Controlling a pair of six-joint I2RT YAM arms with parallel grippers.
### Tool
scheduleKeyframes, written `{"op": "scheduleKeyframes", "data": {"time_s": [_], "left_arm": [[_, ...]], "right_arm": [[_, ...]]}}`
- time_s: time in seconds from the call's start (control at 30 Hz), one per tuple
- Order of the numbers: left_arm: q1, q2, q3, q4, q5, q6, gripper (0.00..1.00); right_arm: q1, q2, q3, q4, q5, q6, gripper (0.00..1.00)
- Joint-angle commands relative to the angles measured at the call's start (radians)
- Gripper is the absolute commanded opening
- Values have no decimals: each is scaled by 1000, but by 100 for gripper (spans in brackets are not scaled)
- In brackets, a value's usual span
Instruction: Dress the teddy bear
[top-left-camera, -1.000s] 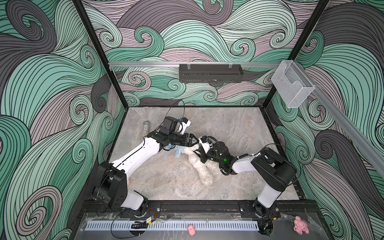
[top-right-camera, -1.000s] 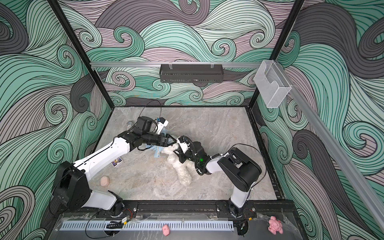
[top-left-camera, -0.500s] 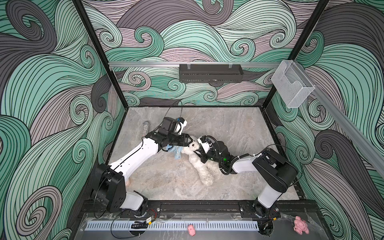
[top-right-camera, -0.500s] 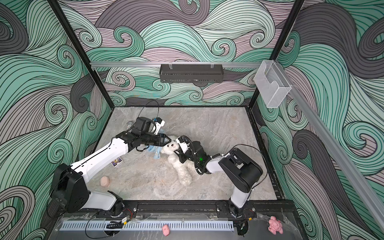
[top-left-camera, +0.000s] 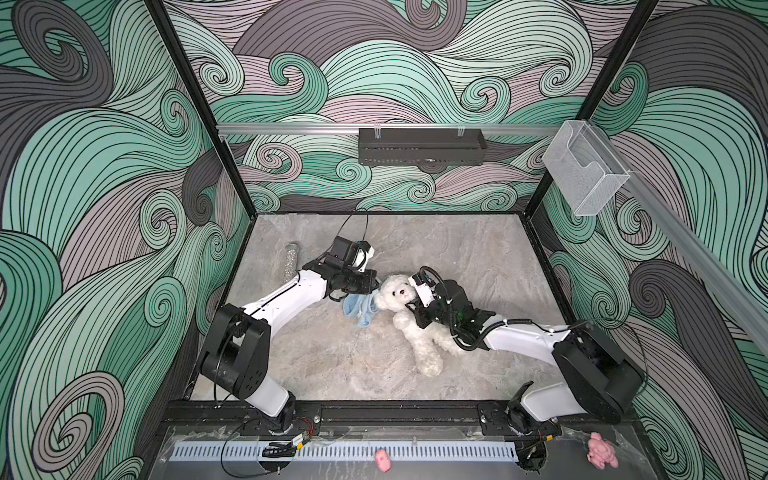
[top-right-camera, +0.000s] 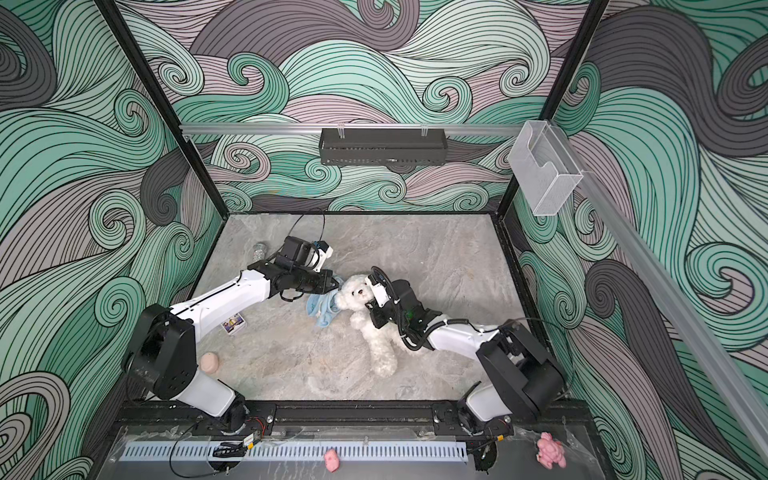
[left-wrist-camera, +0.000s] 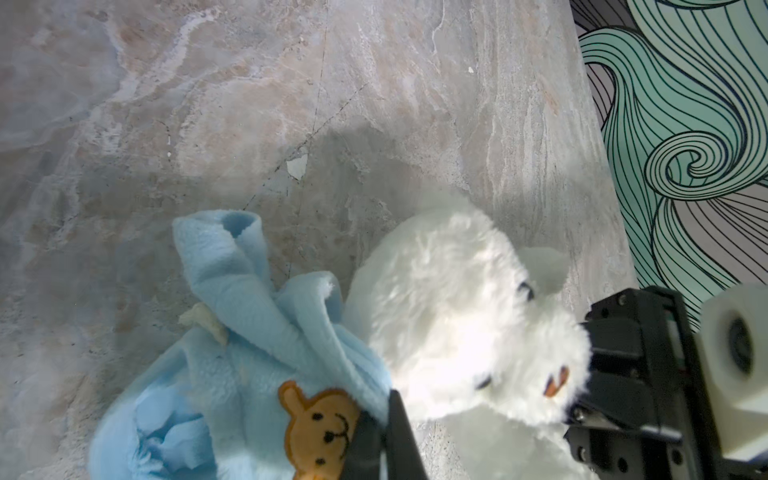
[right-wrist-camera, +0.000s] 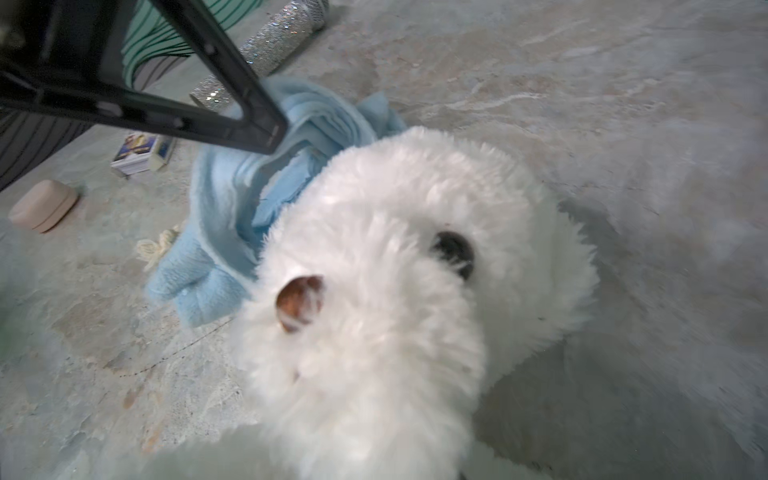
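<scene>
Both top views showed the fluffy white plush teddy bear (top-left-camera: 395, 293) lying between the arms, with the right gripper (top-left-camera: 411, 309) pinched narrow at its neck. The left gripper (left-wrist-camera: 384, 432) was clamped on the light blue fleece garment (left-wrist-camera: 232, 374) touching its head. The step was probably presenting the opening; next, it needed pulling over the head.

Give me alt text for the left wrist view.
The shut left gripper pinches a light blue garment with a brown bear patch, beside the head of the white teddy bear; the right gripper is at the bear's muzzle.
</scene>
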Motion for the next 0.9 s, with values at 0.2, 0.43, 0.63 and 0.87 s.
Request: {"op": "scheduleKeyframes", "data": {"time_s": [0.2,0.43,0.63,0.87], "left_arm": [[18,33,-8,61,164,17,0],[18,40,-11,102,211,-31,0],[20,59,3,93,199,-35,0],[21,73,3,113,210,-47,0]], "right_arm": [[21,-132,83,-308,366,120,11],[129,-4,161,-261,379,180,11],[197,25,161,-213,360,204,10],[204,-3,86,-54,256,195,11]]}}
